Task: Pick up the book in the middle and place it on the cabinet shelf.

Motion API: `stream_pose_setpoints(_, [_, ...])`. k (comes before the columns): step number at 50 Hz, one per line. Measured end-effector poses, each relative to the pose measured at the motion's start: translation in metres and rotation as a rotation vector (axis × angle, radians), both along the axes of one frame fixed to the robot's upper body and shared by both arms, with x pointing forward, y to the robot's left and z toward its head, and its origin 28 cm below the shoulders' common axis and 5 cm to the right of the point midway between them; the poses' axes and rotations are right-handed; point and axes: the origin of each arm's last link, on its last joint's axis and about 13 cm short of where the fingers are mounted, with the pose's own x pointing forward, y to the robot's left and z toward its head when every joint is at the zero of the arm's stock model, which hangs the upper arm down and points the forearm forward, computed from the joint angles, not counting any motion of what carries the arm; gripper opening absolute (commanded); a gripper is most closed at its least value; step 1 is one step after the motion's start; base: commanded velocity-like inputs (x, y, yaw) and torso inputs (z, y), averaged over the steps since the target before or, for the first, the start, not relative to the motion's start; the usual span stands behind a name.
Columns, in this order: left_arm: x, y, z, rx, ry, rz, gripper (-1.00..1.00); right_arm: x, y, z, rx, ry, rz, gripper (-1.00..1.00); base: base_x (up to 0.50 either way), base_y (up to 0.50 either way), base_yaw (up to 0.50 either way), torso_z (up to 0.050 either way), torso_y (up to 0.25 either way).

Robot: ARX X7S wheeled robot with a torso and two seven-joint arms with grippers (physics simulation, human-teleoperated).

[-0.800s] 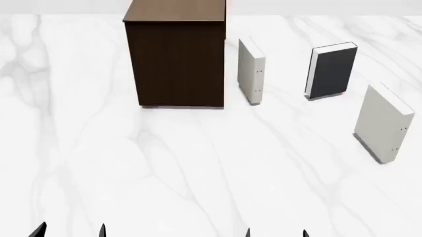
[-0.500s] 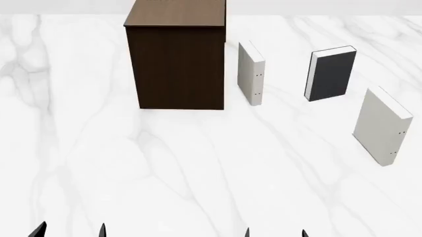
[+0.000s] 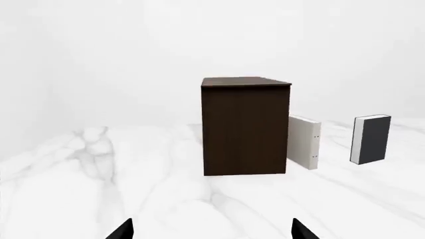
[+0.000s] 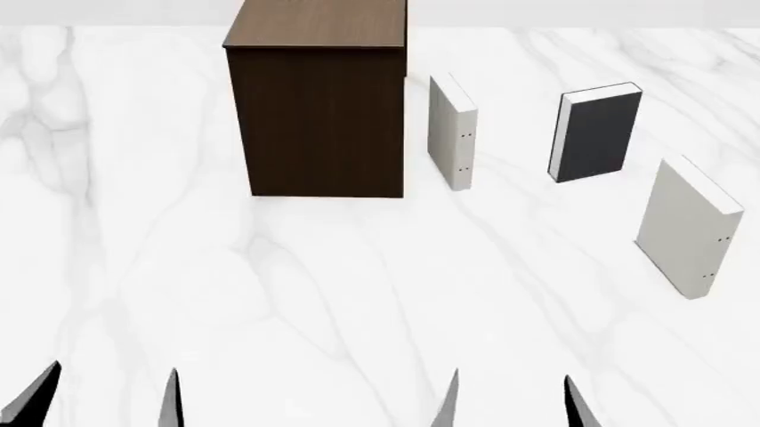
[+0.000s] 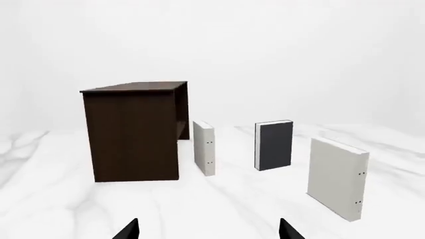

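1. The left gripper (image 4: 101, 400) was spread wide, holding nothing.
2. The right gripper (image 4: 511, 405) gaped wide, touching nothing.
3. The book (image 4: 597, 132) stood upright on the marble floor (image 4: 297, 294), between two pale books, right of the cabinet (image 4: 319, 107).

Bare simulated room: white marble floor (image 4: 297, 294), blank white walls (image 3: 133, 50).

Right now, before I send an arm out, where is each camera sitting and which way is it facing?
Head view: high, looking forward and down over the marble floor; left tool and right tool tips show at the bottom edge.
Left wrist view: low, facing the cabinet shelf; its own fingertips show.
Right wrist view: low, facing the book; its own fingertips show.
Shared: all three see cabinet and dark book.
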Motion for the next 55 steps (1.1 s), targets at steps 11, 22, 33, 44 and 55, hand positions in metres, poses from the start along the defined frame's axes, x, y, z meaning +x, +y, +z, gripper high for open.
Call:
stream_pose_setpoints(11, [-0.013, -0.003, 0.046, 0.029, -0.145, -0.006, 1.0, -0.011, -0.001, 0.055, 0.022, -0.155, -0.01, 1.0, 0.0, 0.0, 0.0, 0.0, 0.0])
stream_pose_setpoints(22, [-0.029, -0.003, 0.086, 0.036, -0.272, -0.001, 1.0, -0.028, 0.002, 0.098, 0.038, -0.289, 0.004, 1.0, 0.0, 0.0, 0.0, 0.0, 0.0])
stream_pose_setpoints(33, [-0.04, -0.003, 0.104, 0.039, -0.325, -0.001, 1.0, -0.039, 0.005, 0.116, 0.04, -0.338, 0.016, 1.0, 0.14, 0.0, 0.0, 0.0, 0.0])
stream_pose_setpoints(44, [-0.045, -0.004, 0.111, 0.04, -0.343, -0.002, 1.0, -0.043, 0.007, 0.121, 0.035, -0.351, 0.03, 1.0, 0.5, 0.0, 0.0, 0.0, 0.0])
stream_pose_setpoints(55, [-0.047, -0.004, 0.114, 0.042, -0.351, -0.003, 1.0, -0.044, 0.007, 0.124, 0.032, -0.348, 0.033, 1.0, 0.5, 0.0, 0.0, 0.0, 0.0])
